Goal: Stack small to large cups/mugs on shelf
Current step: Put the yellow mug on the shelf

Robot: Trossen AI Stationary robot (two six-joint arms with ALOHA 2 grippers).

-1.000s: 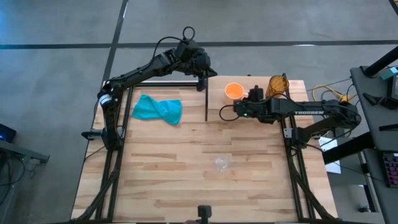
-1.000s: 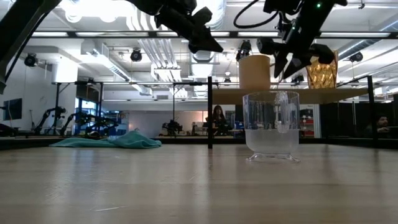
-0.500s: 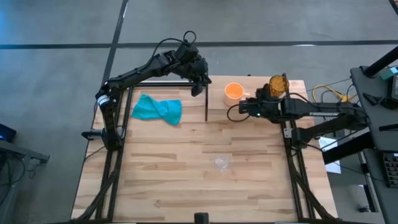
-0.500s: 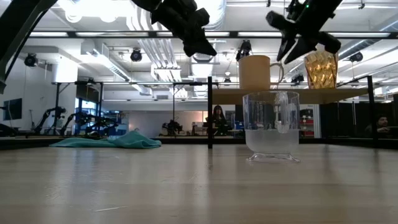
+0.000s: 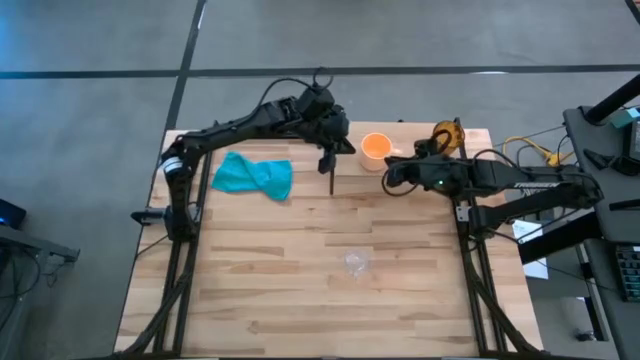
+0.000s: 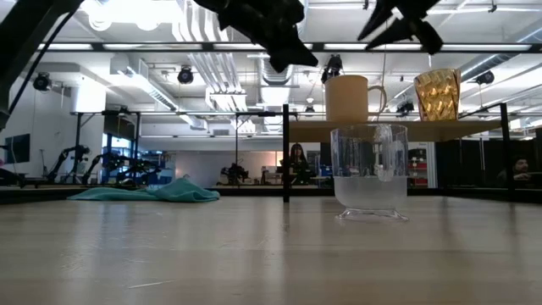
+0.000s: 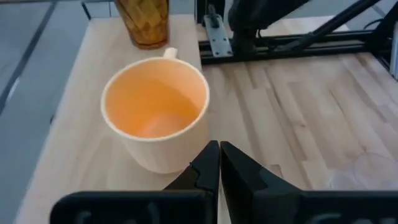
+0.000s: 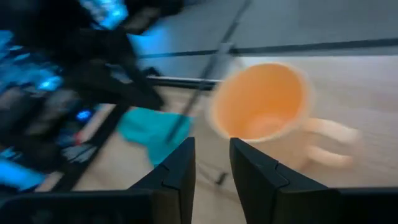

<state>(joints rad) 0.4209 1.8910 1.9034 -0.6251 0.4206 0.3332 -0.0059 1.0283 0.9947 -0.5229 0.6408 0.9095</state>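
Observation:
The orange mug [image 5: 376, 146] stands upright on the shelf [image 5: 404, 133], and the amber patterned see-through cup [image 5: 447, 135] stands to its right on the same board. The small clear glass cup [image 5: 356, 262] stands on the tabletop, nearer the front. My left gripper [image 5: 335, 150] is shut. It hangs just left of the mug [image 7: 155, 115] and above its rim [image 6: 309, 61], clear of it. My right gripper [image 5: 393, 178] is open with a narrow gap. It is raised above the shelf [image 6: 398, 30], and the mug [image 8: 264, 109] lies ahead of it.
A teal cloth [image 5: 253, 175] lies crumpled on the tabletop at the far left. The shelf's black posts [image 5: 331, 178] stand between the cloth and the mug. The tabletop around the glass cup is bare wood.
My right gripper has risen from beside the orange mug's handle and drawn back slightly toward the table's right edge. The mug stays on the shelf. My left gripper has moved toward the table's right and near edges, closing in on the mug.

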